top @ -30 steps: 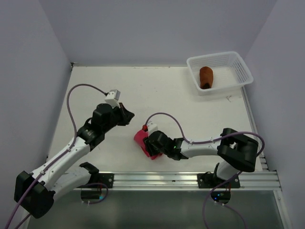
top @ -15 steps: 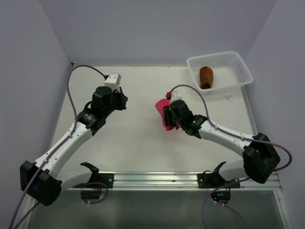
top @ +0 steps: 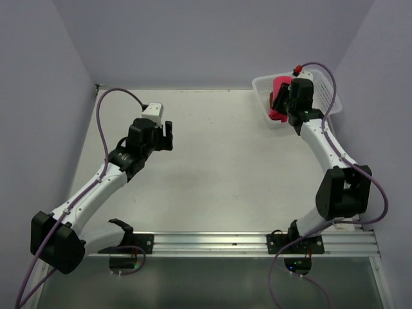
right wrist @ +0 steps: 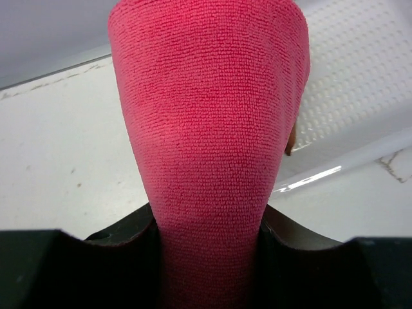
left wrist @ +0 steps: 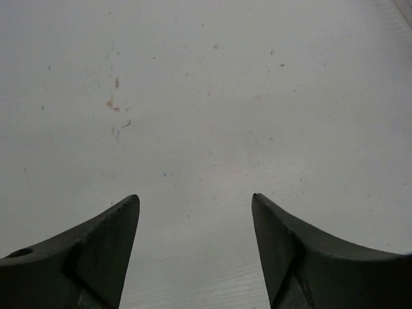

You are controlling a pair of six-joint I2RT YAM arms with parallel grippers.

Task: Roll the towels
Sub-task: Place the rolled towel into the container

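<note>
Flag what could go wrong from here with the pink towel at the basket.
1. The right gripper holds the rolled pink towel roughly over the left rim of the white mesh basket. Released here, it might catch the rim or fall onto the table.
2. Only the middle of the roll is pinched, so it may loosen on landing.
3. A sliver of the brown towel shows just behind it, and the pink one could land on top.

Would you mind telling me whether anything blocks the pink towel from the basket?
Nothing visible does: the right gripper holds the pink towel at the basket's left end. Only a sliver of the brown towel shows behind it.
</note>
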